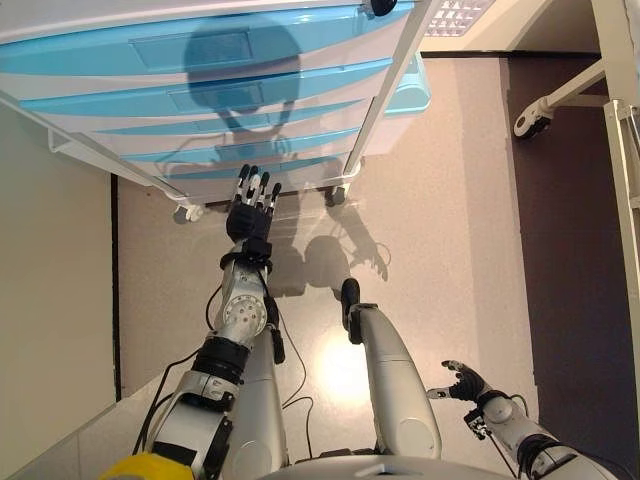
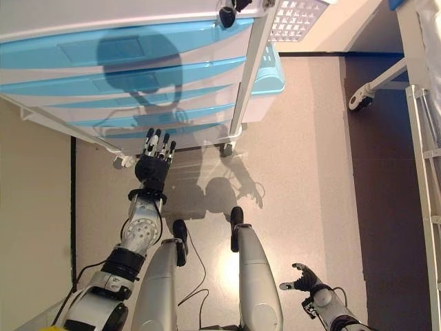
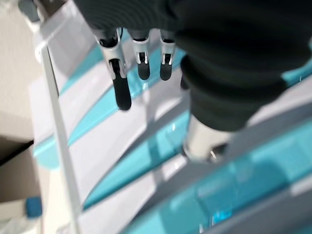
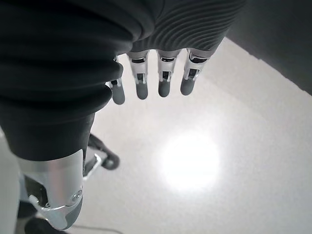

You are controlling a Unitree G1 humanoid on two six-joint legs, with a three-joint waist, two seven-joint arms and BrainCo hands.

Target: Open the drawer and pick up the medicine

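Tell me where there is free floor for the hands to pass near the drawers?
Bare floor lies right of the drawer cabinet, up to the dark strip. Crowded: the left hand is in front of the lowest drawers. The right hand hangs low over bare floor.

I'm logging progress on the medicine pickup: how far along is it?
Nothing is finished: every blue translucent drawer of the white wheeled drawer cabinet looks closed, and no medicine shows. In hand: the left hand reaches toward the lower drawers, fingers straight. The right hand hangs open, idle. Left: opening the drawer and picking up the medicine.
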